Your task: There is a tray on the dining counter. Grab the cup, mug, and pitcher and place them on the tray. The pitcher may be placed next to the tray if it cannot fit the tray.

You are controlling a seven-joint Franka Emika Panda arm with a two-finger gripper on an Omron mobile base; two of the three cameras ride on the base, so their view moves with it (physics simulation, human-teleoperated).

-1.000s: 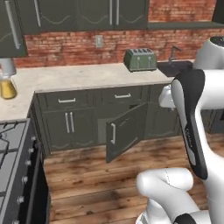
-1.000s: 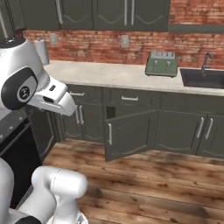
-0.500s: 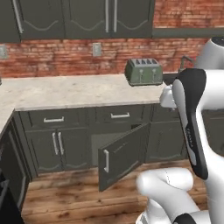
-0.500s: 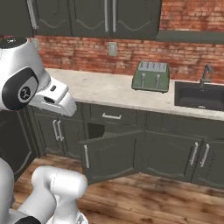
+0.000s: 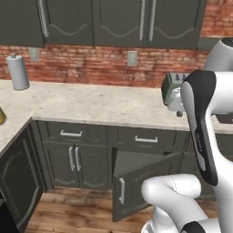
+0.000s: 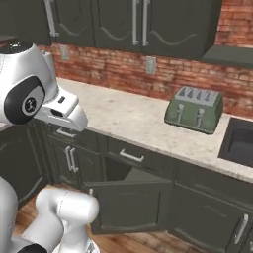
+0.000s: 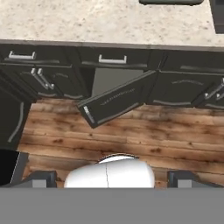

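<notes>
Below the gripper: wooden floor (image 7: 131, 140) and a dark cabinet run are lying under the hand, with one cabinet door (image 7: 114, 103) standing ajar.
Gripper: the gripper (image 7: 109, 177) is standing wide, its two dark finger tips set far apart at the bottom of the hand view, and it is carrying nothing.
Ahead of the gripper: a pale speckled counter (image 6: 133, 116) is running along a brick wall, with a green toaster (image 6: 193, 109) sitting on it beside a dark sink (image 6: 239, 141).
Off to the gripper's left: a paper towel roll (image 5: 18, 72) is standing upright on the counter near the wall.
Task things: the tray, cup and mug are out of sight, so neither their places nor the way they are pointing can be told; a sliver of amber (image 5: 2, 116) at the left edge of the left base view may be the pitcher, too little to be sure.
Why held so: judging from the empty, wide jaws and the arm folded close, the hand is probably being kept ready while the base is searching.
</notes>
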